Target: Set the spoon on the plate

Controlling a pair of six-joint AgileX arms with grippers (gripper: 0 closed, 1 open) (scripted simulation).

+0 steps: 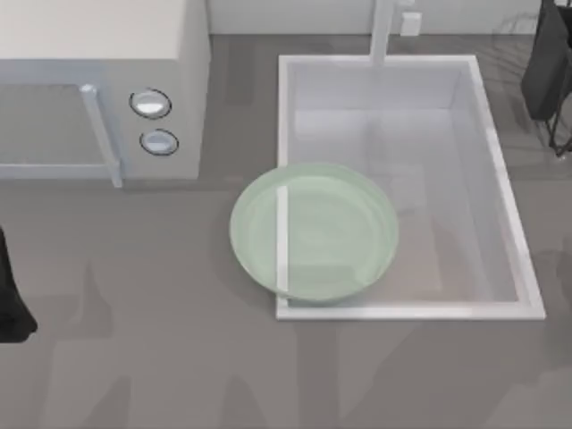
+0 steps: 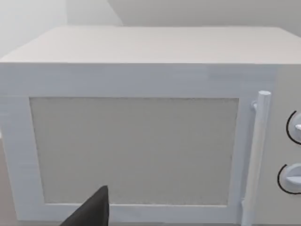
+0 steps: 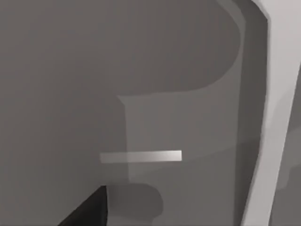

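Top view gives me no readable writing anywhere: the microwave (image 1: 103,89) at the table's upper left carries two round dials (image 1: 150,104) with no lettering I can make out. The table (image 1: 134,357) is plain grey with soft shadows across it. The plate (image 1: 315,232), pale green and see-through, sits near the middle, overlapping the left rim of the white sink basin (image 1: 500,188), whose edge shows through the glass. My left arm (image 1: 11,295) is cut off at the left edge, my right arm (image 1: 550,71) out of view; I cannot tell how either gripper stands. Left wrist view faces the microwave's door and its handle (image 2: 256,155), with a dark fingertip (image 2: 94,212) at the bottom. Right wrist view looks down at grey surface and a pale rim.
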